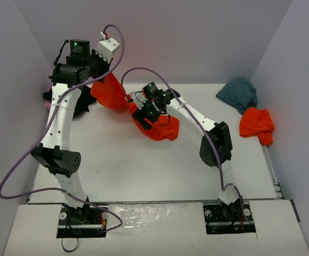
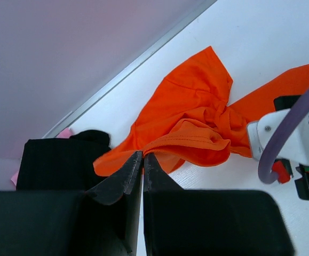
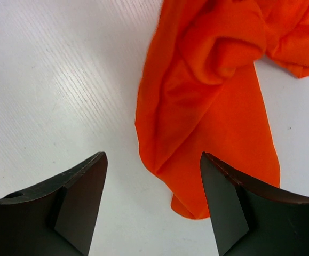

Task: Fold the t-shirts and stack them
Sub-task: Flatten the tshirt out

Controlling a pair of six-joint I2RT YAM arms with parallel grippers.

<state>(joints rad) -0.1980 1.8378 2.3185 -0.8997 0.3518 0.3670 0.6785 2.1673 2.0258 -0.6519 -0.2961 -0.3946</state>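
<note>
Table (image 1: 143, 170): two orange t-shirts (image 1: 165, 131) (image 1: 255, 124), one teal (image 1: 238, 93), one black (image 2: 58, 162); left fingers (image 2: 134, 169) clamp orange, right fingers (image 3: 85, 181) spread.

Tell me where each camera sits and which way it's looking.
Top external: above and behind the bases, looking down on the table; the left arm and right arm show.
Left wrist: on the left hand, facing along its shut fingers to the orange t-shirt and wall.
Right wrist: on the right hand, facing down between its open fingers at the table.
Shared: all three see that orange t-shirt.
</note>
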